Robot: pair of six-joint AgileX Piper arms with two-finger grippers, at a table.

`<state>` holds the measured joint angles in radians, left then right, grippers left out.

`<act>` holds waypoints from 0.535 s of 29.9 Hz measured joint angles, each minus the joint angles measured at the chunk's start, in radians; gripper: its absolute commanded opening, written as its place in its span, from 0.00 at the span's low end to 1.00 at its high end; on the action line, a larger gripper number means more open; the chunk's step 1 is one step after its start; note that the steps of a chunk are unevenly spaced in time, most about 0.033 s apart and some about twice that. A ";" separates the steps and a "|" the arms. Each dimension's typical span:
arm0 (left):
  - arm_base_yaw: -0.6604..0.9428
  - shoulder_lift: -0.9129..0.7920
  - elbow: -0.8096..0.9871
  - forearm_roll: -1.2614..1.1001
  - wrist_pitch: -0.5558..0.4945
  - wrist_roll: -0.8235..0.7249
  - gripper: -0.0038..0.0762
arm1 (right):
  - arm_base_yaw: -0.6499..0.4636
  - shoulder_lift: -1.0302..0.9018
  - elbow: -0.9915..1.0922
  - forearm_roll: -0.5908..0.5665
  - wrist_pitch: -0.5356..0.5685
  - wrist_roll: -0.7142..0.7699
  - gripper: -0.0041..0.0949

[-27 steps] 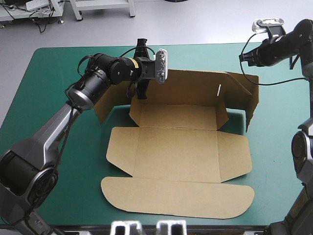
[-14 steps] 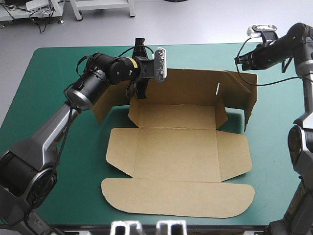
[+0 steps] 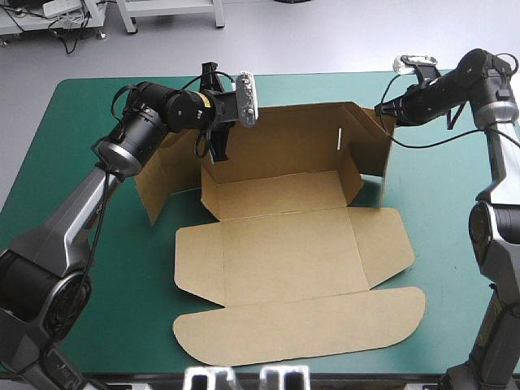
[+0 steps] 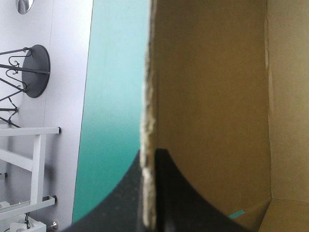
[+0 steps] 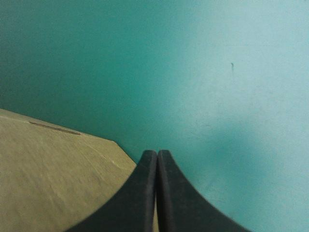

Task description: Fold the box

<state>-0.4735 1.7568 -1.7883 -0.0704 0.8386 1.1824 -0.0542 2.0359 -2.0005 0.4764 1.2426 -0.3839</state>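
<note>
The brown box (image 3: 284, 252) lies open on the teal-green cover (image 3: 455, 236), its rear wall (image 3: 284, 142) standing upright and its rounded lid (image 3: 301, 325) flat toward the near edge. My left gripper (image 3: 213, 146) is at the left end of the rear wall. In the left wrist view the left gripper (image 4: 148, 153) is shut on the board's edge, with the box's inner face (image 4: 212, 96) beside it. My right gripper (image 3: 382, 110) is shut at the top right corner of the rear wall. In the right wrist view the right gripper (image 5: 157, 153) lies beside the brown board (image 5: 53, 183).
Side flaps stand out from the rear wall at the left (image 3: 158, 175) and right (image 3: 372, 150). Bare teal-green cover (image 5: 217, 72) lies ahead of the right gripper and along the table's right side.
The box has turned a little, its rear wall shifting toward the table's left. The left gripper went left with the wall in it. The right gripper came down and left to the wall's right corner.
</note>
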 measured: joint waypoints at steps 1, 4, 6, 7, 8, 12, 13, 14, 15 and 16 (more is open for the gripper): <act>0.000 0.000 0.000 -0.002 0.001 0.000 0.04 | 0.003 0.000 0.003 0.007 0.000 -0.003 0.02; 0.000 0.004 0.000 -0.017 0.001 0.000 0.04 | 0.014 0.000 0.008 0.019 0.000 -0.007 0.02; 0.000 0.010 0.000 -0.019 -0.006 0.000 0.04 | 0.021 -0.002 0.011 0.020 -0.001 -0.009 0.02; 0.001 0.013 -0.001 -0.019 -0.009 0.000 0.04 | 0.023 -0.005 0.016 0.021 -0.003 -0.011 0.02; 0.001 0.016 -0.001 -0.019 -0.014 0.001 0.04 | 0.025 -0.010 0.022 0.021 -0.003 -0.013 0.02; 0.002 0.024 -0.001 -0.019 -0.028 0.001 0.04 | 0.027 -0.057 0.068 0.021 -0.005 -0.037 0.02; 0.002 0.025 -0.001 -0.019 -0.029 0.001 0.04 | 0.027 -0.075 0.086 0.021 -0.005 -0.044 0.02; 0.002 0.025 -0.001 -0.019 -0.029 0.001 0.04 | 0.027 -0.092 0.106 0.021 -0.005 -0.052 0.02; 0.002 0.025 -0.002 -0.019 -0.029 0.001 0.04 | 0.027 -0.108 0.126 0.021 -0.005 -0.061 0.02; 0.002 0.025 -0.002 -0.019 -0.029 0.001 0.04 | 0.027 -0.123 0.147 0.023 -0.005 -0.071 0.02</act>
<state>-0.4715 1.7819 -1.7901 -0.0892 0.8096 1.1835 -0.0268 1.9130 -1.8535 0.4990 1.2381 -0.4550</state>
